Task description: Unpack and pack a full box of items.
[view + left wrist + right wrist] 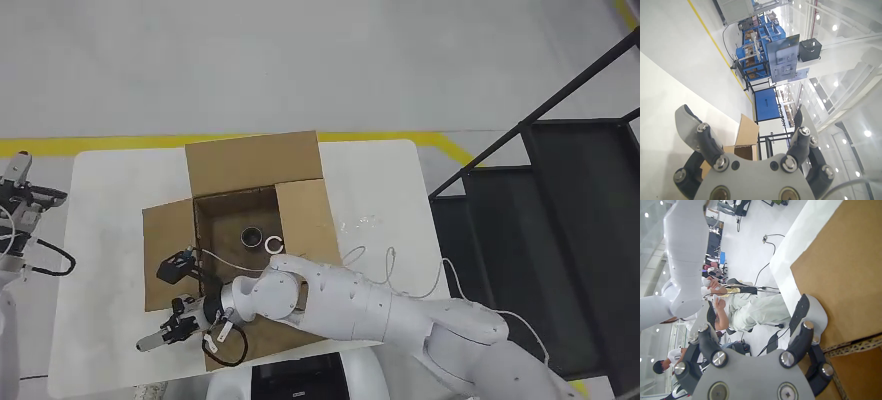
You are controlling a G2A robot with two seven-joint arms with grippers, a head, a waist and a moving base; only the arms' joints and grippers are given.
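Right gripper (755, 308) spread wide beside open-flapped brown cardboard box (255, 160).

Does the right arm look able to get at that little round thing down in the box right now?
Probably yes, after turning. The box stands open, nothing over the round thing. The right claw is open, but sits at the box's side flap, pointing away.
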